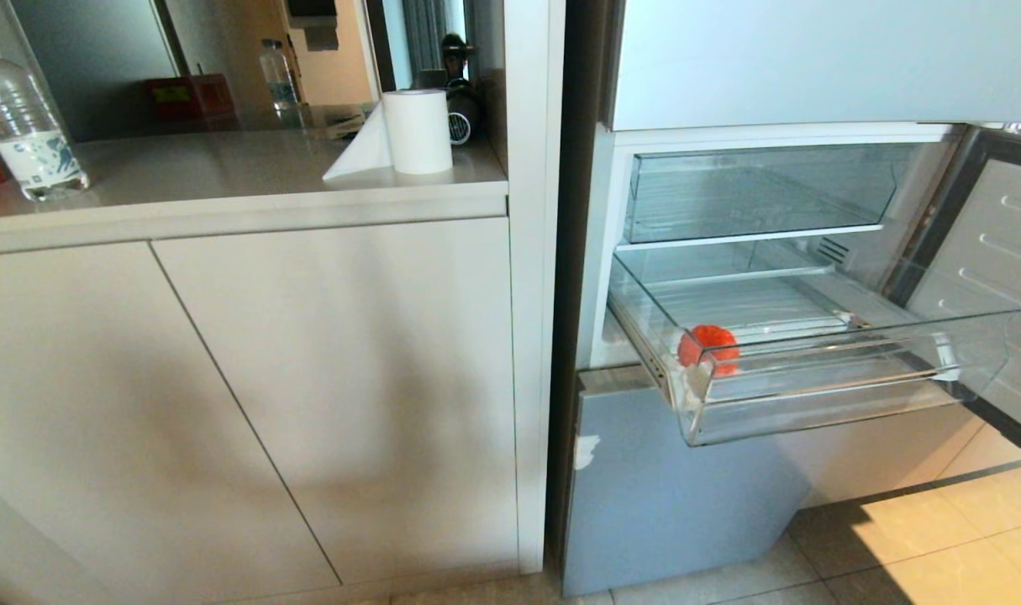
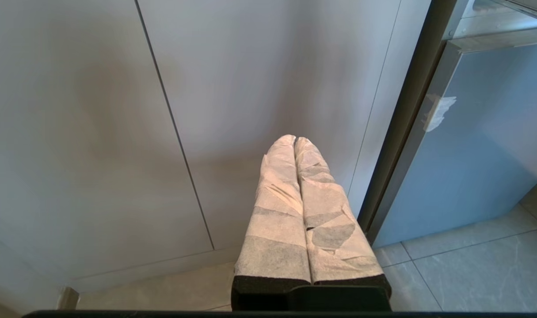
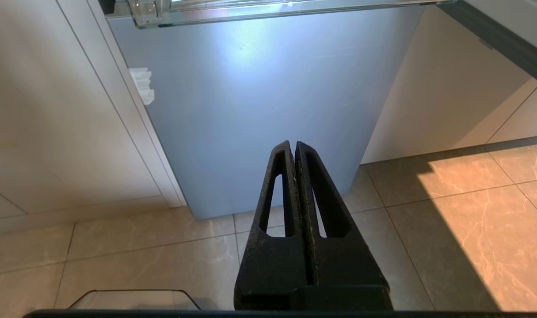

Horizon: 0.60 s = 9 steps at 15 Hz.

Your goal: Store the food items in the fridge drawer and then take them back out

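The small orange-red fruit (image 1: 708, 348) lies inside the fridge drawer (image 1: 846, 395), on its ribbed floor close to the drawer's left front corner, just behind the tall clear front wall. The drawer is pulled well out of the fridge on its metal side rail (image 1: 649, 353). Above it sits a shallower clear tray (image 1: 754, 189), pushed in. Below the drawer is a pale blue fridge front panel (image 1: 670, 496) with a small white scrap (image 1: 586, 451) stuck near its upper left edge.

Neither hand is near the fruit or the drawer, and neither shows in the head view. The right hand (image 3: 293, 148) has its black fingers (image 3: 277, 185) pressed together, holding nothing; it hangs low, pointing toward the blue panel, with the tiled floor (image 3: 449, 229) under it and the drawer's underside above. The left hand (image 2: 294, 141) is also closed and empty, its fingers (image 2: 279, 185) wrapped in white tape and touching along their length; it points at the pale cabinet doors (image 2: 96, 132) left of the fridge.

On the tabletop (image 1: 224, 181) above those cabinets stand a white paper towel roll (image 1: 416, 130) and a clear water bottle (image 1: 23, 118).
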{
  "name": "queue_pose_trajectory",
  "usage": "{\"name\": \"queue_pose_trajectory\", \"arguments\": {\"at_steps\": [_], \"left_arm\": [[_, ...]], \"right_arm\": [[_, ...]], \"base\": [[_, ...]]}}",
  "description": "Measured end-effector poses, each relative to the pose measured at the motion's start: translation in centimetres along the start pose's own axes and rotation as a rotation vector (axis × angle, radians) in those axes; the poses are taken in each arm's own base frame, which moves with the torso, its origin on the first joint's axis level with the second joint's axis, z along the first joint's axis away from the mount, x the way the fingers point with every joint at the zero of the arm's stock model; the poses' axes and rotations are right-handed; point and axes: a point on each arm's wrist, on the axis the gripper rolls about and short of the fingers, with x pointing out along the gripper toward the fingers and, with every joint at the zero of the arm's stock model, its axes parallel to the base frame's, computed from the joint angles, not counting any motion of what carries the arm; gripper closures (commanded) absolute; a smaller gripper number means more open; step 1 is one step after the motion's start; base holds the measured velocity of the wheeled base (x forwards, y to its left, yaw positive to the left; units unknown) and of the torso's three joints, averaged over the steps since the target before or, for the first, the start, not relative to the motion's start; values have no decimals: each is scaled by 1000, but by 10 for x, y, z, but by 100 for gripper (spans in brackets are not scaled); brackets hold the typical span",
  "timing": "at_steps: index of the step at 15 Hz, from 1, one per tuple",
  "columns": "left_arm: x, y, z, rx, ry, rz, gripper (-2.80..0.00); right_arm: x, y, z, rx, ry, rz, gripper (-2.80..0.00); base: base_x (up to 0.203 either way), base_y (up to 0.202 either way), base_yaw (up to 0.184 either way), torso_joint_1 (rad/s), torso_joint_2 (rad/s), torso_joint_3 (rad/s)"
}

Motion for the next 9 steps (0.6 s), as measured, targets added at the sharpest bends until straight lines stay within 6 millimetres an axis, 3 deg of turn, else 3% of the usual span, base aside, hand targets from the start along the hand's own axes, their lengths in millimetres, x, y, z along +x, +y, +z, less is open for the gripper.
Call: {"name": "queue_pose_trajectory", "arguments": {"at_steps": [6,9], "left_arm": [[0,0,0,0,0,0,0],[0,0,0,0,0,0,0]], "right_arm": [[0,0,0,3,2,0,0],[0,0,0,4,2,-1,0]], "base": [[189,0,-1,2,1,3],[67,0,2,11,5,1]]}}
